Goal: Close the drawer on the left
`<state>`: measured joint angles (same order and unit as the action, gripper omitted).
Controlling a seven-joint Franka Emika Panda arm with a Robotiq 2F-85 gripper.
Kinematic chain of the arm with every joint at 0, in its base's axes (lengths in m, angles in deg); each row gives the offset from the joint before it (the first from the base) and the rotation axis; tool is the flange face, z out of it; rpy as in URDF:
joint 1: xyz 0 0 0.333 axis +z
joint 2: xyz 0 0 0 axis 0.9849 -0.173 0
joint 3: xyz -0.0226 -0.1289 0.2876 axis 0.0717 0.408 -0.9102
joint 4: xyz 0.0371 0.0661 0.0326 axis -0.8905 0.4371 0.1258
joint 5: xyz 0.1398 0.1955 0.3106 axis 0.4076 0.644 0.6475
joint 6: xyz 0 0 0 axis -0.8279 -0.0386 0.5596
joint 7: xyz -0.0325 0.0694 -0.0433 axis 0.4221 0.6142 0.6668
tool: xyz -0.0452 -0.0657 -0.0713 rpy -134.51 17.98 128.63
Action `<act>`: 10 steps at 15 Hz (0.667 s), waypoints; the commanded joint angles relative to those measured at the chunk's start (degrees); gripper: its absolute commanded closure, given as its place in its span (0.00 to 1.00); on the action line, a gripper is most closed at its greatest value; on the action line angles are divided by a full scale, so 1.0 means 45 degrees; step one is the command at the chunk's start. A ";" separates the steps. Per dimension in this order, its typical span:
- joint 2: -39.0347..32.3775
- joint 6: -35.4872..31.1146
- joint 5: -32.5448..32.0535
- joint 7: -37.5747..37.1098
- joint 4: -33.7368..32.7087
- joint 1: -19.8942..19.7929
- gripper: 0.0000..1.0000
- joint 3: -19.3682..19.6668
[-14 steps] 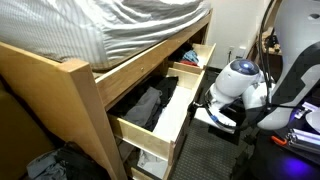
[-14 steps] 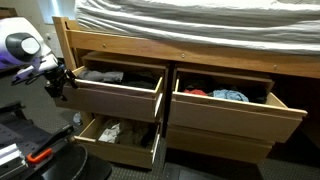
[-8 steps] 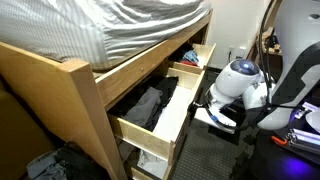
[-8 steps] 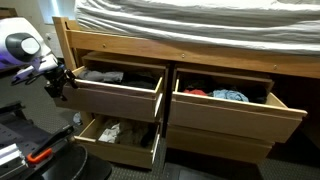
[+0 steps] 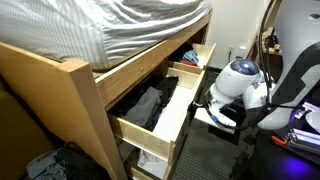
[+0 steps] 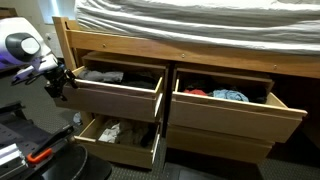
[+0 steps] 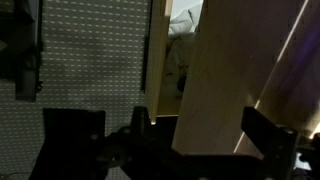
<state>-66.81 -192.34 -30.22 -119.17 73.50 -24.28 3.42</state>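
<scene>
My gripper [image 6: 62,82], fingers apart, is at the end of the front of the drawer [image 6: 120,98]. The drawer is pulled out, long axis along the bed [image 6: 200,40].

Pale wood everywhere: the drawer [image 6: 118,100] is blond and plain-fronted, with dark grey and black clothes [image 6: 105,76] heaped inside. To its right, another pale drawer [image 6: 235,118] shows red and blue fabric [image 6: 228,96]. Down below, whitish bundles [image 6: 108,131]. Above, the bedding [image 6: 200,20] runs in fine grey-and-white stripes. The arm [image 5: 238,80] is white, the gripper [image 6: 62,82] black.
</scene>
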 commanded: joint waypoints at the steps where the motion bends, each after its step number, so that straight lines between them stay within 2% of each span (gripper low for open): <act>1: -0.0840 0.2548 0.1856 0.2484 -0.2602 0.2218 0.00 0.1712; 2: -0.1225 0.3265 0.1894 0.2649 -0.3103 0.3059 0.00 0.2613; 3: -0.1859 0.2667 0.2162 0.2136 -0.3439 0.3593 0.00 0.3093; 4: -0.2228 0.2290 0.2351 0.1682 -0.3639 0.3542 0.00 0.3144; 8: -0.3910 -0.0290 0.4363 0.1290 -0.3620 0.4473 0.00 0.3762; 9: -0.2865 0.0717 0.4230 0.2184 -0.3598 0.3860 0.00 0.3182; 10: -0.3302 0.0190 0.4690 0.2269 -0.3625 0.3961 0.00 0.3256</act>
<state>-81.91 -191.41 -12.43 -112.34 57.55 -5.91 19.08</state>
